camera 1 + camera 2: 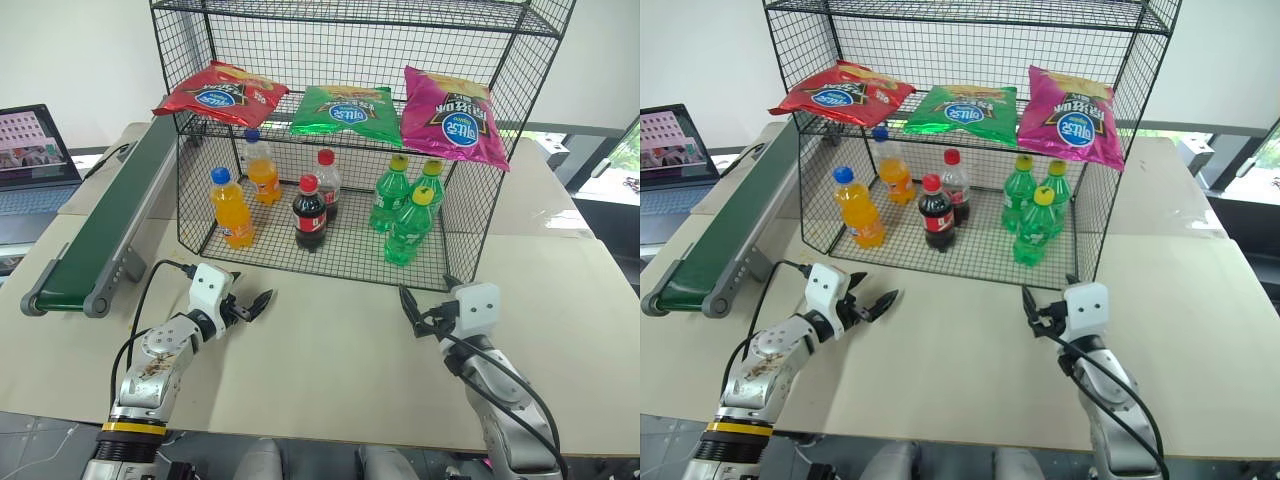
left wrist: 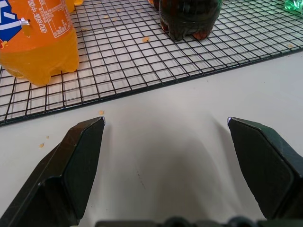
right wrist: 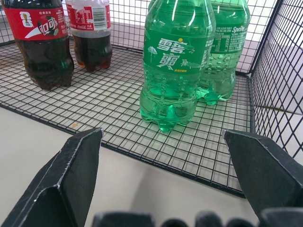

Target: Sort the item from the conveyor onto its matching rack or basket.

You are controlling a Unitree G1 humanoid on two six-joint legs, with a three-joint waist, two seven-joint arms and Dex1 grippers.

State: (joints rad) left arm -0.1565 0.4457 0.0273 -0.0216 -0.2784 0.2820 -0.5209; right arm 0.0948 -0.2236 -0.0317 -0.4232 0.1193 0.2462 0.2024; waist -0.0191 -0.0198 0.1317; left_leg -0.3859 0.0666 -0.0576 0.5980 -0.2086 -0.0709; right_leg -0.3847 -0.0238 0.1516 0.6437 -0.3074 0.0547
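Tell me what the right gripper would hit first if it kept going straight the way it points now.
Probably the nearest green soda bottle on the rack's bottom shelf. The right gripper is open and empty, though depth is hard to judge.

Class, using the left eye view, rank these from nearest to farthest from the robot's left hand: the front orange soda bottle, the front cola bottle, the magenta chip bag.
1. Front orange soda bottle: lower shelf, left side, just beyond the left hand.
2. Front cola bottle: lower shelf, middle, a little farther right.
3. Magenta chip bag: upper shelf, far right end.
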